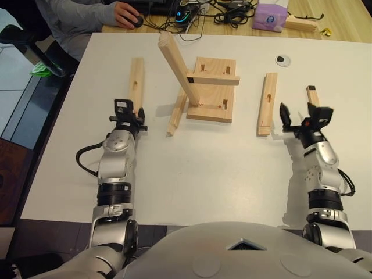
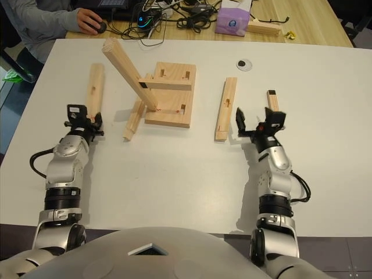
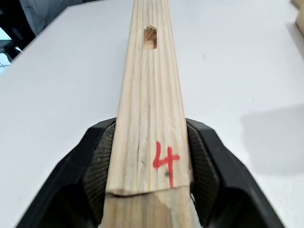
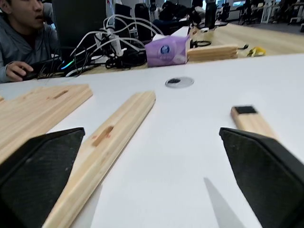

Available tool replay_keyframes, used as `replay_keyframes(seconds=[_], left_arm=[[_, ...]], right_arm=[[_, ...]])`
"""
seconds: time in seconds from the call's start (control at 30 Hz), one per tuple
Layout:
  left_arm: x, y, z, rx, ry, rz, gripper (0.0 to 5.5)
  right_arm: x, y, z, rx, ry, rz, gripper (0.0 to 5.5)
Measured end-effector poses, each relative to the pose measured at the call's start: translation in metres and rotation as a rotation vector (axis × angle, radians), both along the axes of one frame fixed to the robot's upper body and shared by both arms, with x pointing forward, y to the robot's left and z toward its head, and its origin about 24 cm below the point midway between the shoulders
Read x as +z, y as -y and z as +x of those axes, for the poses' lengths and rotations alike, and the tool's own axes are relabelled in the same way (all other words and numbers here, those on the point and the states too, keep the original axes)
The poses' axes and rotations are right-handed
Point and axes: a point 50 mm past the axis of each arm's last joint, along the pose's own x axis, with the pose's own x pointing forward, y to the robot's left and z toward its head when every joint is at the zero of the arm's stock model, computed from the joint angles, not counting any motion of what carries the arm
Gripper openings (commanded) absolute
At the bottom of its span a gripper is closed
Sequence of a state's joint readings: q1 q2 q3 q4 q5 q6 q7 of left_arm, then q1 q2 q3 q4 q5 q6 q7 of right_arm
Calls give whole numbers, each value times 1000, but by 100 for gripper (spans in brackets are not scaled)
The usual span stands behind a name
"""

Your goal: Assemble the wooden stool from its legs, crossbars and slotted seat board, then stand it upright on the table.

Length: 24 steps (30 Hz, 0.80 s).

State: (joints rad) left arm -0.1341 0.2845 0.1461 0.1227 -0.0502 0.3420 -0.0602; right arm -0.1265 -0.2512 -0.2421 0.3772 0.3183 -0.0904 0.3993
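Observation:
The slotted seat board [image 1: 216, 103] lies flat at the table's middle back. One leg [image 1: 177, 64] stands slanted in it, a bar [image 1: 216, 80] rests across it, and another piece [image 1: 177, 115] pokes out from its left edge. My left gripper [image 1: 129, 118] is shut on the near end of a leg [image 3: 151, 95] lying on the table at the left, with both pads [image 3: 99, 171] pressed on its sides. My right gripper [image 1: 303, 114] stands open at the right, nothing between its fingers [image 4: 40, 164]. A slotted leg [image 4: 110, 137] lies to its left, and a short dark-tipped piece [image 1: 313, 95] just beyond it.
A small whitish disc with a black spot [image 1: 283, 60] sits on the table behind the right-hand pieces. On the desk behind are a purple tissue box [image 1: 270, 15], tangled cables [image 1: 192, 14], a wooden block [image 1: 301, 24] and a person's hand on a mouse [image 1: 128, 16]. The white table [image 1: 209, 174] is bare near me.

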Motion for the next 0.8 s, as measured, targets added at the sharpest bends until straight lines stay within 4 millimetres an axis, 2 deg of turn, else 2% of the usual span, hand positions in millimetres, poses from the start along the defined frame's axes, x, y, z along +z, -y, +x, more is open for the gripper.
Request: replay_keyframes(seconds=[0.1,0.17,0.23,0.3,0.33,0.43,0.47,0.5,0.6,0.7,0.8], left_arm=[[43,9,17,-34,257,53,203],[55,7,18,-28,345,71,203],[70,-8,16,20,448,122,203],[96,-23,19,42,579,181,203],[122,-28,22,28,689,232,203],[176,-22,29,-60,900,305,203],[196,-6,30,-149,983,326,203],[205,11,31,-246,1029,343,203],[211,62,30,-513,1099,349,203],[203,86,28,-606,1121,356,203],[191,113,19,-720,1140,349,203]], right_arm=[[25,9,19,-26,88,-13,540],[42,13,28,-34,139,-17,540],[74,19,40,-13,224,-19,540],[116,17,53,60,320,-14,540],[147,10,60,141,394,-3,540],[202,-18,66,359,506,94,540],[222,-30,66,447,541,152,540],[235,-41,66,515,557,209,540],[269,-74,63,722,588,401,540],[293,-94,49,872,627,492,540],[305,-102,31,976,646,532,540]])
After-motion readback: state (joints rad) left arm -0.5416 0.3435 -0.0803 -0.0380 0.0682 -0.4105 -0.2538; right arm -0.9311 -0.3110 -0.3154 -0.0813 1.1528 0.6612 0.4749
